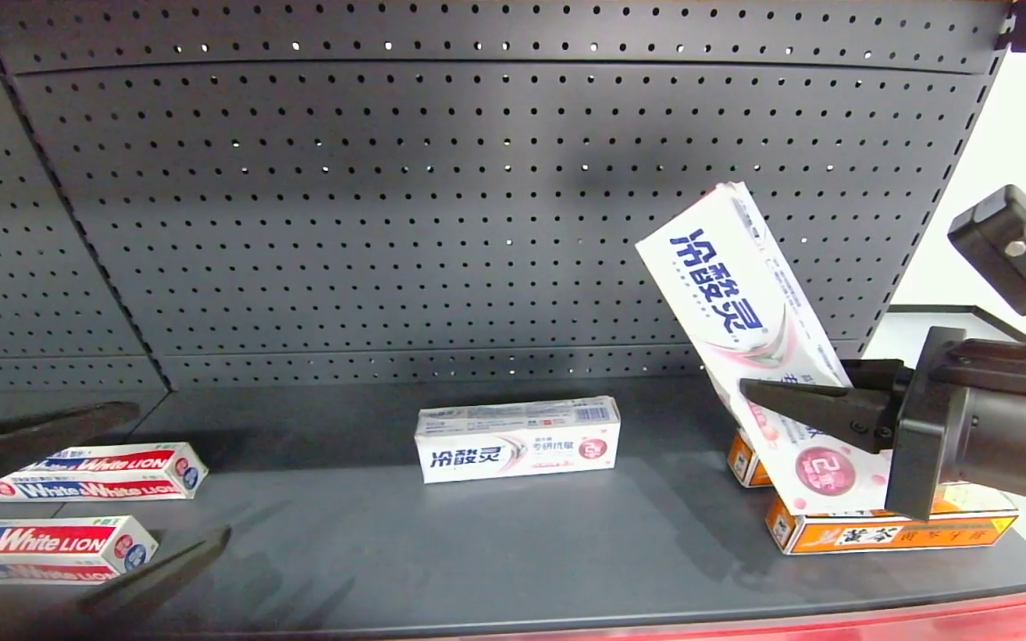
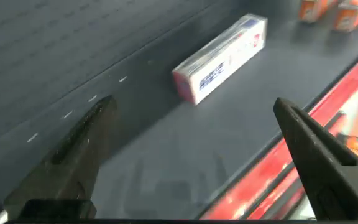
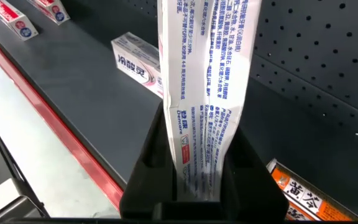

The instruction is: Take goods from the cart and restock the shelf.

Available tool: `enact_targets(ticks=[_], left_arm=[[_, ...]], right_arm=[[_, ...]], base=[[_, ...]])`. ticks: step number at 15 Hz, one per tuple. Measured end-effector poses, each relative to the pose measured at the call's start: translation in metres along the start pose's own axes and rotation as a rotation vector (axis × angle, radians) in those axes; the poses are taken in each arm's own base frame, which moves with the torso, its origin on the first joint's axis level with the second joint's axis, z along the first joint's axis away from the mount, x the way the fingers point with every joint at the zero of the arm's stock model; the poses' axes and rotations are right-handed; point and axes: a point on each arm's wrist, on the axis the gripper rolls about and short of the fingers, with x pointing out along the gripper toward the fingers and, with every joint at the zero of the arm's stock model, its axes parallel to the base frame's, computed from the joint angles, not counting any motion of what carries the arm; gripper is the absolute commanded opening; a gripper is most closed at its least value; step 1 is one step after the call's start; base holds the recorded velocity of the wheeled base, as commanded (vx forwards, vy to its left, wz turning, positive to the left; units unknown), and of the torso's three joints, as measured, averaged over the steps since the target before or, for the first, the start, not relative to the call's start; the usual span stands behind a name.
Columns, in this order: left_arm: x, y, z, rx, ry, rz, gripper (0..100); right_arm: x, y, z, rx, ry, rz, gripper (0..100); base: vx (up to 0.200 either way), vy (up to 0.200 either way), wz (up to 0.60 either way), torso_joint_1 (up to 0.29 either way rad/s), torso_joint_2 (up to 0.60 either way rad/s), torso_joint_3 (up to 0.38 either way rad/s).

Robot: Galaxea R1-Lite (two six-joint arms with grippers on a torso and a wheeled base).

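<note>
Running along the near side, the red front lip (image 1: 834, 619) is bordering the dark shelf deck (image 1: 388, 552). The left gripper (image 1: 182, 472) is hovering low over the deck's left end with its fingers spread wide and holding nothing; the left wrist view is showing the same gap (image 2: 192, 104). Two red-and-white toothpaste boxes are lying flat beside it, the nearer one (image 1: 50, 547) between the fingers' line and the lip, the farther one (image 1: 94, 472) just behind.

At the right end, the right gripper (image 1: 785, 396) is pinching the white-and-pink toothpaste box (image 1: 736, 303) near its lower end. This box is standing on end and tilting, its upper end leaning up and to the left of the gripper. In the right wrist view it is rising straight out from between the fingers (image 3: 207, 74). Its lower end is sitting over two orange boxes, a nearer one (image 1: 887, 532) and a farther one (image 1: 747, 463), both lying flat; whether it is touching them cannot be told.

A matching white-and-pink box (image 1: 517, 439) is lying on its long side at mid-shelf, well apart from both grippers. The perforated back panel (image 1: 477, 223) is closing the scene behind.
</note>
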Motion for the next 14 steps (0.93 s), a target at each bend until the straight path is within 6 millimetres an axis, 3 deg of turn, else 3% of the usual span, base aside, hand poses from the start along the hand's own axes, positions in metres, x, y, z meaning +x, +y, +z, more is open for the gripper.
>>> enact_targets(ticks=[5,8,11,14], left_arm=[[0.061,0.03,-0.003,0.086,0.019,-0.068,100],[0.087,0.052,-0.008,0.163,0.026,-0.155,100],[0.103,0.062,0.001,0.094,0.074,-0.288,100],[0.106,0.06,-0.004,-0.006,0.189,-0.41,100]], right_arm=[[-0.006,0.001,0.001,-0.001,-0.013,0.001,0],[-0.009,0.001,0.002,-0.001,-0.022,-0.001,0],[-0.011,0.0,0.002,0.002,-0.029,-0.005,0],[-0.014,0.001,-0.003,0.007,-0.019,-0.001,0]], base=[[0.0,0.0,0.0,0.0,0.0,0.0],[0.0,0.0,0.0,0.0,0.0,0.0],[0.0,0.0,0.0,0.0,0.0,0.0],[0.0,0.0,0.0,0.0,0.0,0.0]])
